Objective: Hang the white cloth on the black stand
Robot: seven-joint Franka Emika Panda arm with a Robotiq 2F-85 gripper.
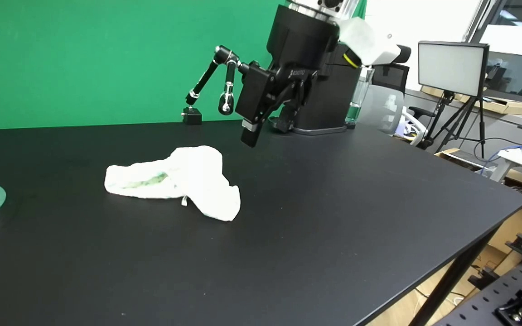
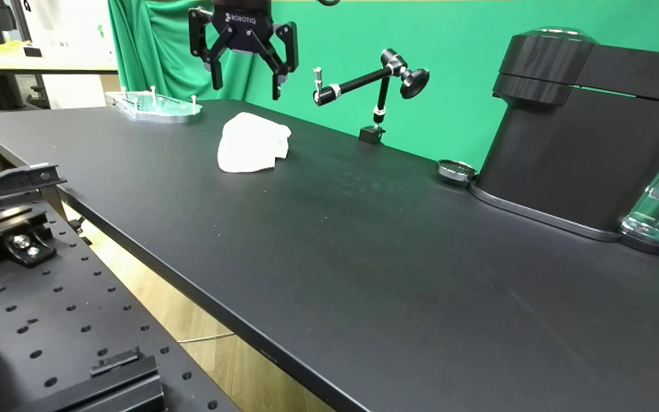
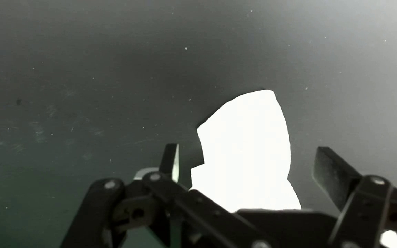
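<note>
Open air parts the claw (image 2: 247, 87) from the cloth (image 2: 250, 144); the black stand (image 2: 382, 94) rises to one side.

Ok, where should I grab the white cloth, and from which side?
Probably straight down from above, pinching the white cloth across the part beside its notched edge. In the wrist view, the open gripper shows fingers on either side there, and the bunched shape should gather as they close.
</note>
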